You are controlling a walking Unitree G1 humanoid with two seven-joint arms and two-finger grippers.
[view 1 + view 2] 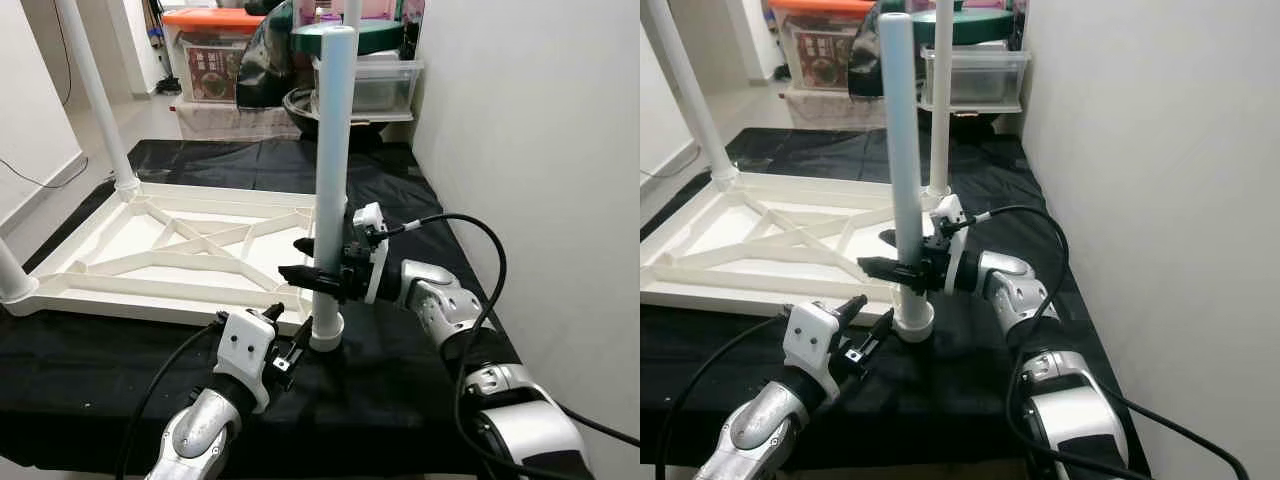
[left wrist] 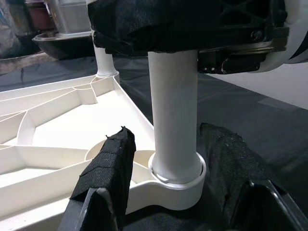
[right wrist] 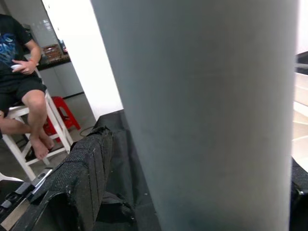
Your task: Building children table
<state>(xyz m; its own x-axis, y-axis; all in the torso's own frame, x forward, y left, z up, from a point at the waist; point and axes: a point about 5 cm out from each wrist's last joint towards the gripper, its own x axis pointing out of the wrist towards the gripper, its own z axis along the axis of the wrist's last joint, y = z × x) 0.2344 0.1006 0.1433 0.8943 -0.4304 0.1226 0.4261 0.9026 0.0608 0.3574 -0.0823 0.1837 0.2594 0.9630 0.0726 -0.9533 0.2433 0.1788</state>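
A white children's table top (image 1: 150, 292) lies upside down on a black cloth. A white table leg (image 1: 333, 150) stands upright in the near right corner socket (image 1: 326, 335). My right gripper (image 1: 295, 258) reaches in from the right and is open around the table leg low down, a little above the socket; in the right wrist view the leg (image 3: 207, 115) looms close beside one finger (image 3: 82, 178). My left gripper (image 1: 288, 335) is open just in front of the socket. In the left wrist view its fingers (image 2: 108, 178) stand either side of the leg's base (image 2: 175, 168) without touching.
More legs stand at the far left corner (image 1: 95, 90), the near left corner (image 1: 10, 275) and the far right corner (image 1: 940, 100). A white wall (image 1: 540, 130) runs close on the right. Storage boxes (image 1: 205, 60) sit behind the cloth. A person (image 3: 19, 82) sits on a white stool.
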